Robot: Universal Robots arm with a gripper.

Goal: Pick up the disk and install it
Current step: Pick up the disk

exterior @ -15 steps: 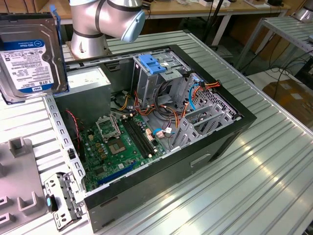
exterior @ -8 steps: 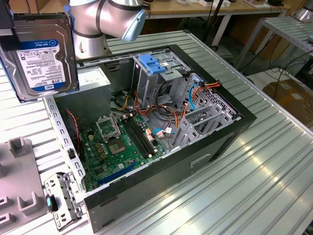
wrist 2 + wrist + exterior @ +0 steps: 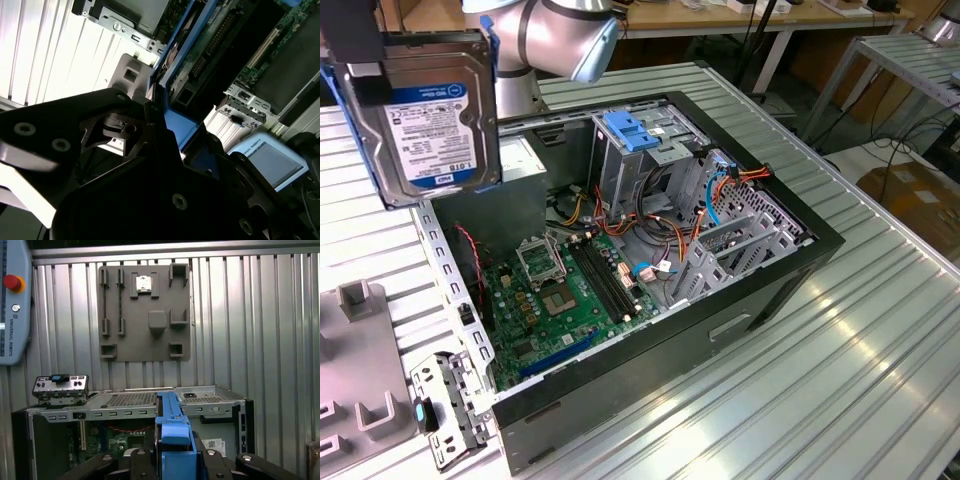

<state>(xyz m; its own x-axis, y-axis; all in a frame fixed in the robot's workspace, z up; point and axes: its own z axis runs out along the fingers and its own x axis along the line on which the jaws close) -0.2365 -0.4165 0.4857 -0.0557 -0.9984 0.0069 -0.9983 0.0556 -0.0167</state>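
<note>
Holding the disk (image 3: pixel 438 120) up in the air, the gripper (image 3: pixel 174 460) is closed tight on it, squeezing its blue rail from both sides, as the first wrist view shows. In the exterior view the disk hangs high over the corner of the open computer case (image 3: pixel 790 270), at the exterior view's left, and touches nothing else. I think the disk could slip or tip, because the gripper grabs it by one edge and the rest hangs free. It could also bump the case wall if it is not lined up. The metal cage (image 3: pixel 640 165) stands in the middle of the case with a blue latch (image 3: pixel 632 130) on top, well apart from the disk. Orange and blue cables (image 3: pixel 720 190) lie bunched just beside the cage, and they could snag the disk. The green board (image 3: pixel 560 290) lies flat on the case floor and could get scratched. A grey holder plate (image 3: pixel 145 315) and a small metal bracket (image 3: pixel 445 410) rest on the ribbed table (image 3: pixel 860 380) beside the case.
</note>
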